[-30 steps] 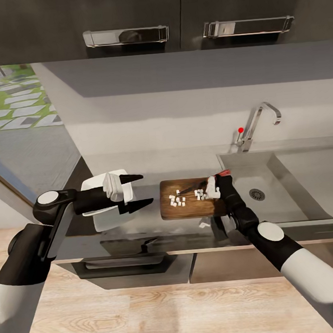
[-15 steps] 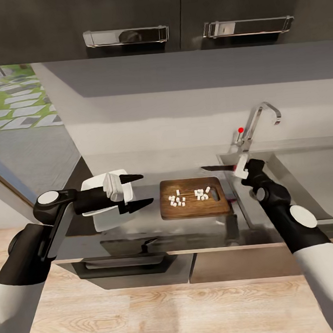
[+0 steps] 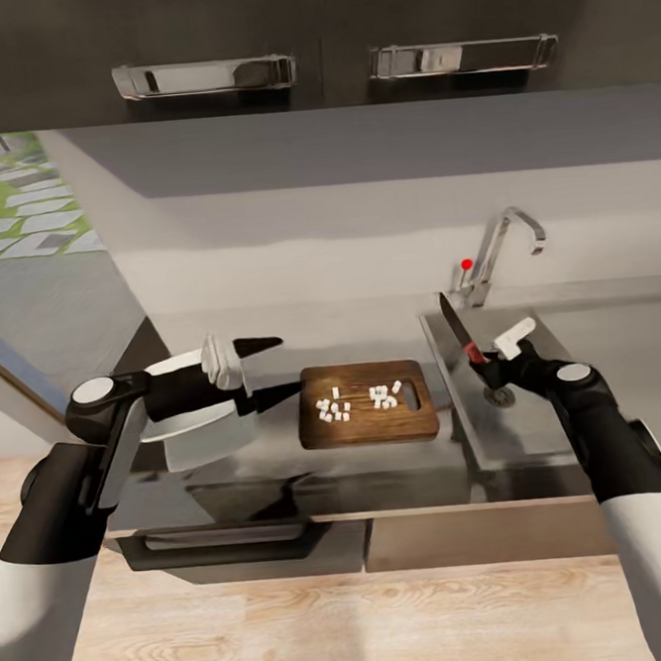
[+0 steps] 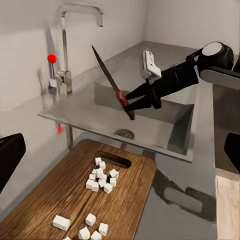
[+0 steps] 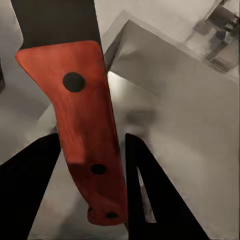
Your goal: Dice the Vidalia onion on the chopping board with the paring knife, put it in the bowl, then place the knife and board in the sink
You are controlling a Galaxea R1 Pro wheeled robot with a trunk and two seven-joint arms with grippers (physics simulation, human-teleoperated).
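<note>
- The right gripper [image 3: 484, 361] is clenched on the paring knife [image 3: 457, 330], held by its red-brown handle above the sink [image 3: 537, 424], blade tilted up and back toward the wall
- In the right wrist view the riveted handle [image 5: 87, 130] sits between the two black fingers [image 5: 150, 190], with the steel basin behind it
- In the left wrist view the knife [image 4: 111, 80] hangs over the basin [image 4: 150, 120], near the chrome tap [image 4: 65, 45] with its red knob [image 4: 51, 58]
- The chopping board [image 3: 368, 422] lies flat on the countertop [image 3: 283, 483], just left of the sink, slot hole at the end nearest the basin
- Small white diced onion pieces [image 3: 361, 401] lie scattered in two loose clusters on the board; the left wrist view shows them [image 4: 100, 180] piled near the slot and along the near edge
- The left gripper [image 3: 264, 370] hangs above the counter just left of the board, fingers spread wide and released, grasping nothing
- The white bowl [image 3: 195, 436] sits on the countertop under the left arm, partly hidden by it
- Black upper cabinets [image 3: 307, 34] with chrome bar handles run above the pale backsplash
</note>
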